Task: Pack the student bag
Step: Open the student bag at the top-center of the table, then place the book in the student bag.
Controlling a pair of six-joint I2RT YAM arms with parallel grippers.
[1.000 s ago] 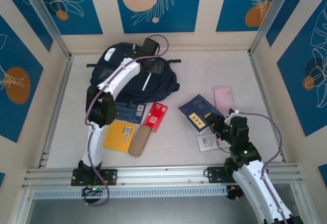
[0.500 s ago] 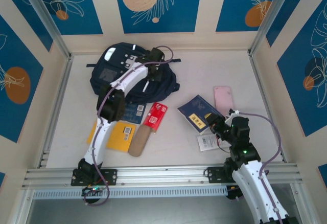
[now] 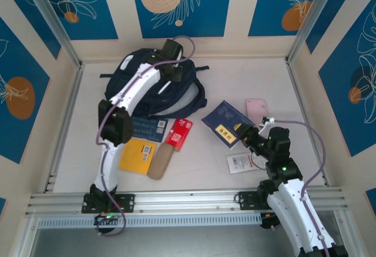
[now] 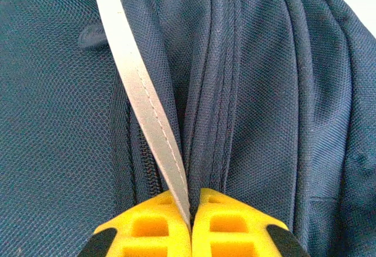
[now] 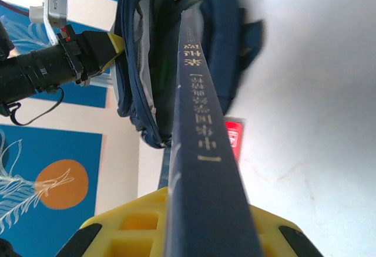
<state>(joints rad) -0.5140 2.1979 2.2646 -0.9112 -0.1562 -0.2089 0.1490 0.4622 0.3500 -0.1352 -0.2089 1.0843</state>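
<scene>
Left tool (image 4: 191,213) pinching stripe (image 4: 136,93) of student bag (image 4: 282,93) | right tool (image 5: 176,233) gripping book (image 5: 202,145)

Left claw (image 4: 191,213) pinched (arm outstretched), right claw (image 5: 207,233) gripping

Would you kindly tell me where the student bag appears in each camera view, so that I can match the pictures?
Top external: the student bag lies at the table's upper left, under the left arm.
Left wrist: navy bag fabric in close-up, directly above the left gripper.
Right wrist: the bag is at top centre, beyond the held blue book.
Shared landmark: the left gripper, pinching the bag.
</scene>
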